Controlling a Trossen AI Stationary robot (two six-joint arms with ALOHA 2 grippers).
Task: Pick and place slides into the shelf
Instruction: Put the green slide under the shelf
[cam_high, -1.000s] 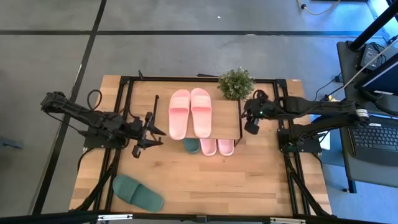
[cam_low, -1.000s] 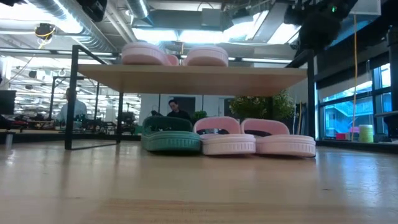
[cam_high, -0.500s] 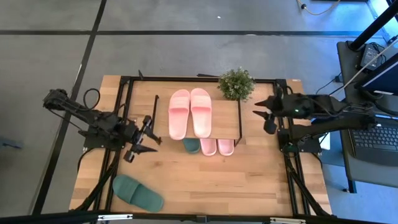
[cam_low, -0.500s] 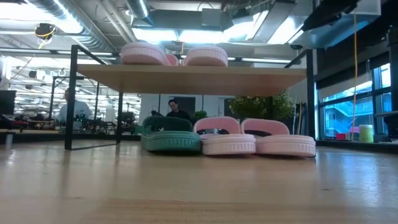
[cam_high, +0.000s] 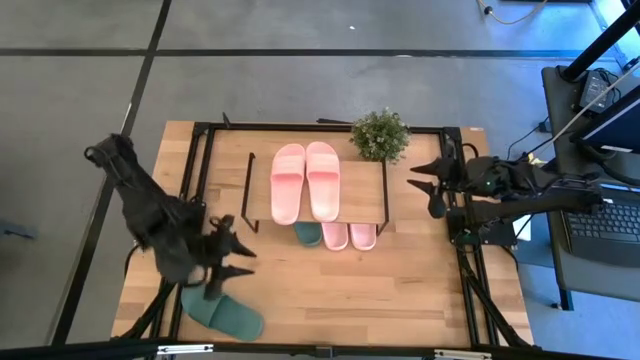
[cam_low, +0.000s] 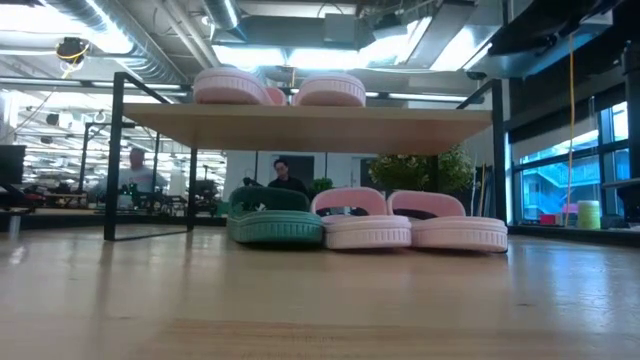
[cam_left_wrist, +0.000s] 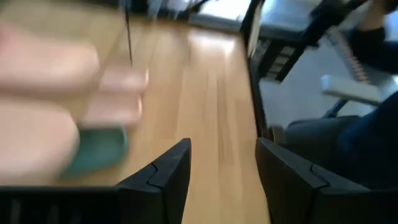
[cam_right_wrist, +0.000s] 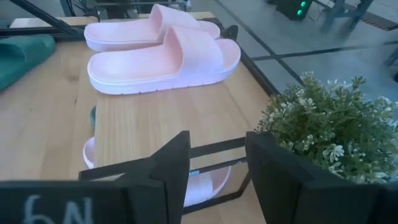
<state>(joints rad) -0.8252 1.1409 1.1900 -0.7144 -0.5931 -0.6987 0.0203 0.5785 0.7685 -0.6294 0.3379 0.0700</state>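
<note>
The shelf (cam_high: 365, 200) stands mid-table with two pink slides (cam_high: 305, 180) lying sole-down on its top board. Under it, on the table, a green slide (cam_high: 307, 233) and two more pink slides (cam_high: 349, 236) sit side by side, as the low view also shows (cam_low: 275, 218). A second green slide (cam_high: 222, 311) lies loose by the table's near left corner. My left gripper (cam_high: 232, 260) hangs open above the table just beyond that loose slide, with nothing between its fingers (cam_left_wrist: 169, 177). My right gripper (cam_high: 426, 188) is open and empty to the right of the shelf.
A small potted plant (cam_high: 380, 133) stands at the shelf's far right corner, close to my right gripper (cam_right_wrist: 217, 168). The table's black frame rails (cam_high: 460, 250) run along both sides. Bare wood lies between the shelf and the near edge.
My left gripper has swung away from the shelf's left side toward the table's near edge and the loose green slide, rising and turning as it went. My right gripper has drawn back from the shelf toward the table's right edge.
</note>
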